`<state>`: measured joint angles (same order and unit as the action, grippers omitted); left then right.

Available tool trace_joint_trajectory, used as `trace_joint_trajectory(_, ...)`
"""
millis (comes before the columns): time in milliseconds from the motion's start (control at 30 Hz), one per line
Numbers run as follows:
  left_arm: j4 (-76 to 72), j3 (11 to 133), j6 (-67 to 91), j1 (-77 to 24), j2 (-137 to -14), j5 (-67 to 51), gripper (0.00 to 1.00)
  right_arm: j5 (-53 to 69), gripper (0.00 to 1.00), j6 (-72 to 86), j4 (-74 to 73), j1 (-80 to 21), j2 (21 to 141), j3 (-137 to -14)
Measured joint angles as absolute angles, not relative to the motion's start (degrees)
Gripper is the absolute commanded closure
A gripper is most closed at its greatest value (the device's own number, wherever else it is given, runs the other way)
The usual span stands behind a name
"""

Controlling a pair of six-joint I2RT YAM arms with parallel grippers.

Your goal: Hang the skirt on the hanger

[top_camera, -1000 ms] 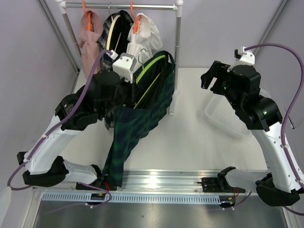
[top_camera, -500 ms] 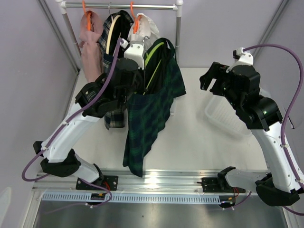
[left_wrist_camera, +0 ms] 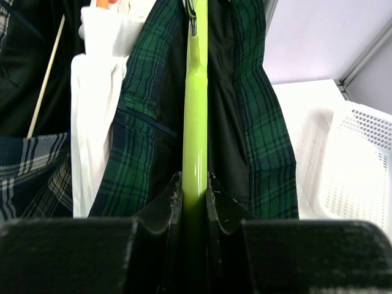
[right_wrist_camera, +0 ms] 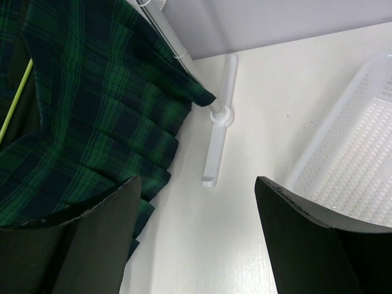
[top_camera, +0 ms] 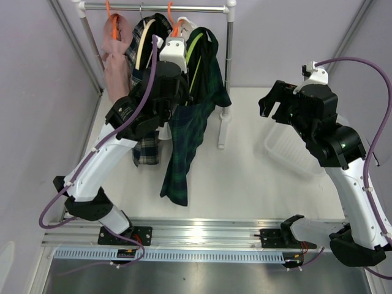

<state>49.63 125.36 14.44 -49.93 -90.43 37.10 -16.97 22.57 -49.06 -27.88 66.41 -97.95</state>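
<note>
Flanking skirt (left_wrist_camera: 138, 122), perhaps touching: white garment (left_wrist_camera: 98, 104)

hanger (left_wrist_camera: 195, 122) hook cut off (top edge)

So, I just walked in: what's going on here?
The left gripper is shut on the lime-green hanger, holding it up by the clothes rail with the green tartan skirt draped over it. Whether it already hangs on the rail I cannot tell. The right gripper hangs open near the white basket, holding nothing.
</note>
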Motion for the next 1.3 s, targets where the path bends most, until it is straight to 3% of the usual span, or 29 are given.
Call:
trace_joint_trajectory(533, 40.77, 131.39, 8.75, -40.03, -98.37, 28.47, 1.00, -15.33, 0.18, 22.15, -46.63, -27.27, 62.37, -94.21)
trace_joint_trajectory(1300, 27.88, 136.14, 4.38, -36.53, -111.85, 25.47, 1.00, -13.41, 0.18, 20.88, -41.21, -26.79, 62.41, -89.86)
